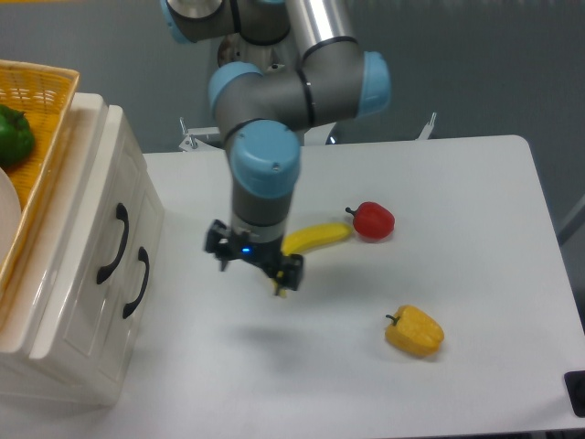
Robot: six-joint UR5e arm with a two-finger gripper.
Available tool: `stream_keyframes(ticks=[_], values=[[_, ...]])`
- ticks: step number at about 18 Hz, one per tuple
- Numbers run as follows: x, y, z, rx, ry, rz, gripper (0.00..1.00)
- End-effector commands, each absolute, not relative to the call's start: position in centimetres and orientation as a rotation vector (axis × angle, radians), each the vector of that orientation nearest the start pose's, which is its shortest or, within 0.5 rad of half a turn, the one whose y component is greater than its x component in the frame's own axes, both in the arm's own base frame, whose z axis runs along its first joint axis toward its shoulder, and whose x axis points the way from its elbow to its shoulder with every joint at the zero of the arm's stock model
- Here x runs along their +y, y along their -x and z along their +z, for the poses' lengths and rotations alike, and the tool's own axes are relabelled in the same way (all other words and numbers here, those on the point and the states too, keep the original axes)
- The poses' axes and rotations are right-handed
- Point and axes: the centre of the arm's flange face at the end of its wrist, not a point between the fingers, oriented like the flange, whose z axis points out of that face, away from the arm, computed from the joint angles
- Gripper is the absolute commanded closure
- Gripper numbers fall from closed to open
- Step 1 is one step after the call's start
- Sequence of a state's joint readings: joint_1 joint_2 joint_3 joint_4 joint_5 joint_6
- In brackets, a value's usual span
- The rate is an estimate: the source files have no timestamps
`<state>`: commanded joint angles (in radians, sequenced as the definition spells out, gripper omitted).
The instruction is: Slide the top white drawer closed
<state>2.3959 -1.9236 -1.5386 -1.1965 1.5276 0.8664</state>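
The top white drawer (108,240) sits flush in the white cabinet (64,311) at the left of the bench (457,229), its black handle just above the matching lower drawer front (137,283). The gripper (253,270) hangs above the bench, well apart from the cabinet, jaws spread and holding nothing, partly in front of the banana (315,238). A red pepper (372,220) touches the banana's tip; a yellow pepper (414,331) lies apart. A yellow basket (41,119) holding a green pepper (14,135) rests atop the cabinet.
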Motion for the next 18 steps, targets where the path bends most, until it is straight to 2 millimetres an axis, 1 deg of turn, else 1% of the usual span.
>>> stream_keyframes(ticks=[1, 3, 5, 7, 10, 11, 13, 16, 18], values=[[51.3, 37.9, 34.5, 0.075, 3.076, 0.027, 0.0], [50.2, 39.3, 34.6, 0.129, 3.077, 0.038, 0.0], [48.2, 41.4, 35.1, 0.185, 3.077, 0.062, 0.0], [46.9, 42.9, 35.1, 0.29, 3.095, 0.09, 0.0], [44.1, 45.5, 35.4, 0.43, 3.149, 0.153, 0.0], [42.8, 46.5, 35.8, 0.435, 3.15, 0.162, 0.0], [40.5, 48.0, 37.3, 0.426, 3.144, 0.194, 0.0], [38.0, 49.8, 37.0, 0.522, 3.144, 0.184, 0.0], [35.7, 51.2, 37.4, 0.496, 3.148, 0.182, 0.0]])
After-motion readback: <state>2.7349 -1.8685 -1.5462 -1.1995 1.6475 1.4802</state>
